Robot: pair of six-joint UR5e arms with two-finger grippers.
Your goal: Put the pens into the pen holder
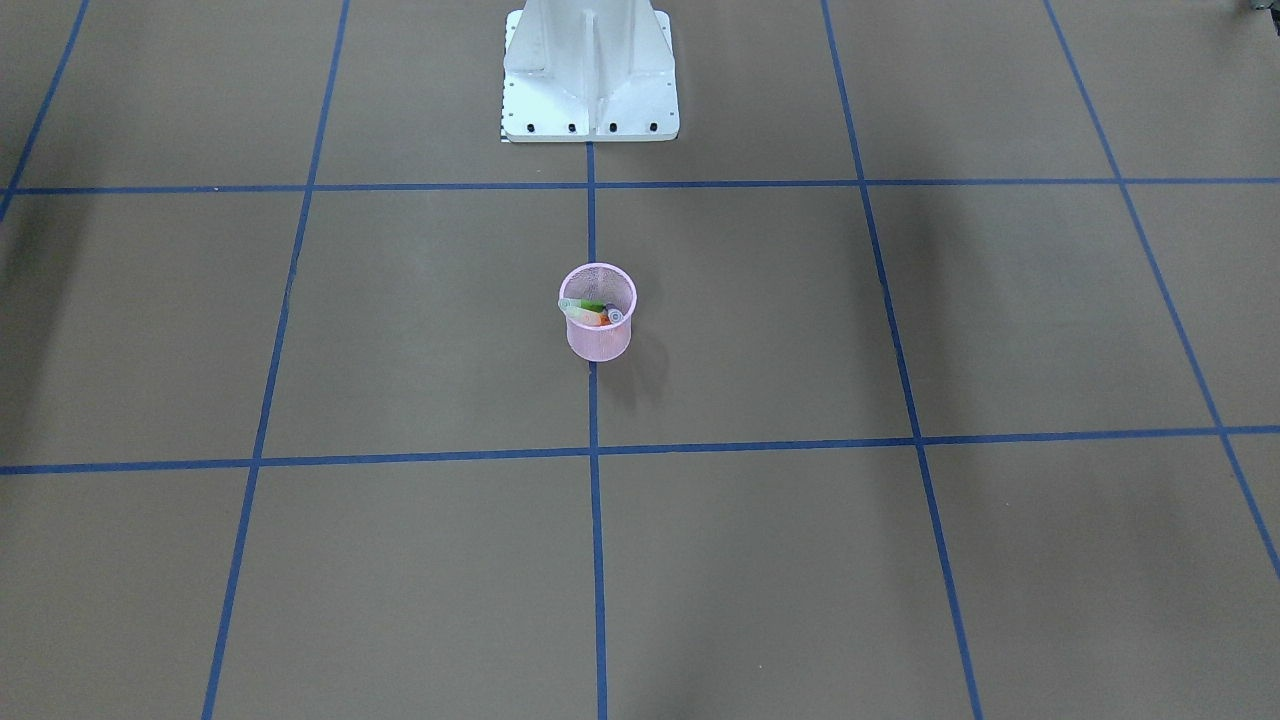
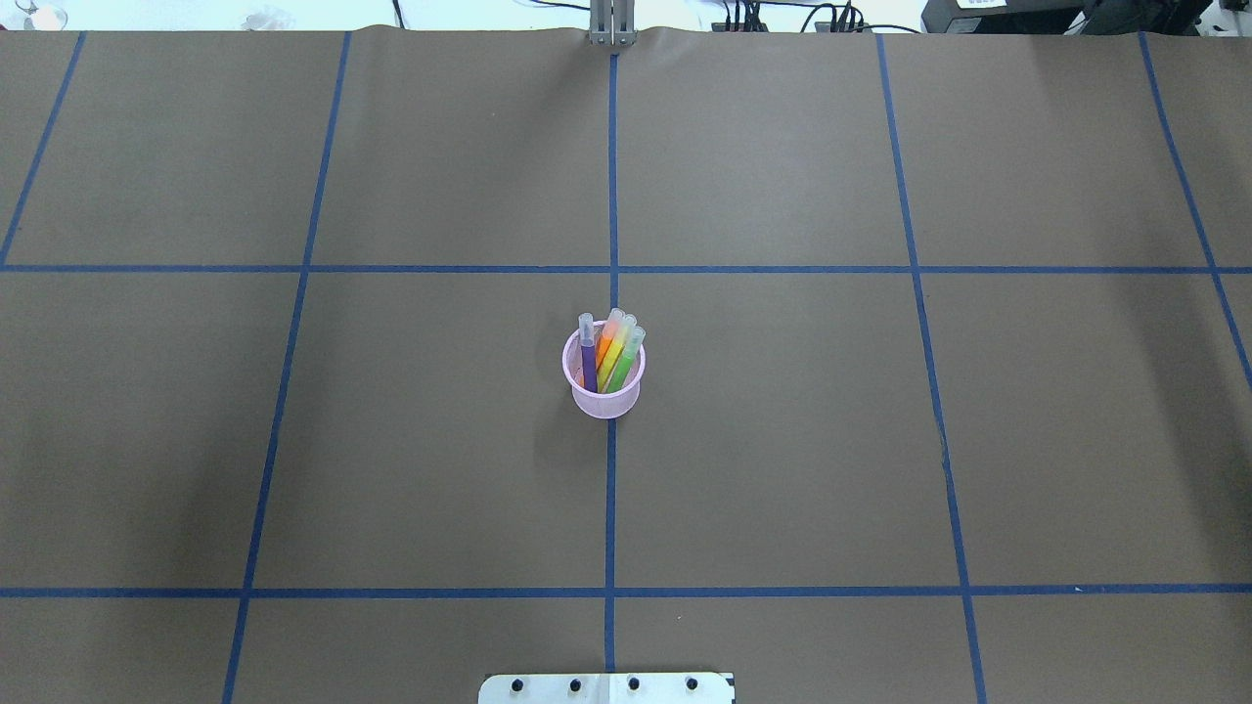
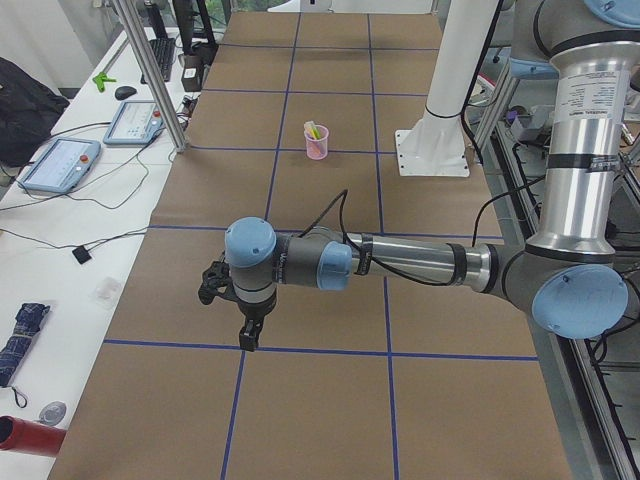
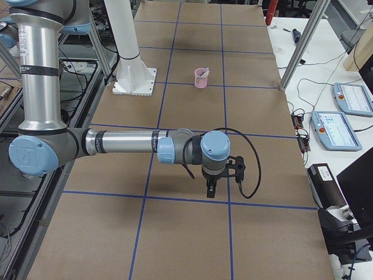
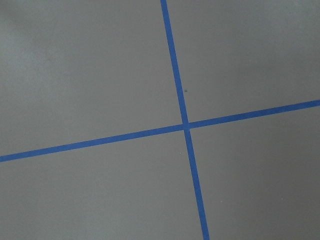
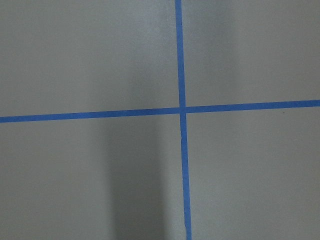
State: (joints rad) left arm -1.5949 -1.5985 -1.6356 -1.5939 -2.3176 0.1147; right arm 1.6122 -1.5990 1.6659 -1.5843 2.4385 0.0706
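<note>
**Pens cupped**

The small pink wire-mesh pen holder [image 2: 608, 406], centre of the brown table [image 2: 831, 440], holds a purple pen [image 2: 589, 367], orange pen [image 2: 605, 350] and green pen [image 2: 622, 364]. Only side views show left gripper [image 3: 248, 340] and right gripper [image 4: 210, 192]; spread unclear.

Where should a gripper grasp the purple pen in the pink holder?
Likely by its pale cap end, which sticks up past the rim of the pen holder. Come down from above: the purple pen stands nearly upright at one side, slightly apart from the other pens.
</note>
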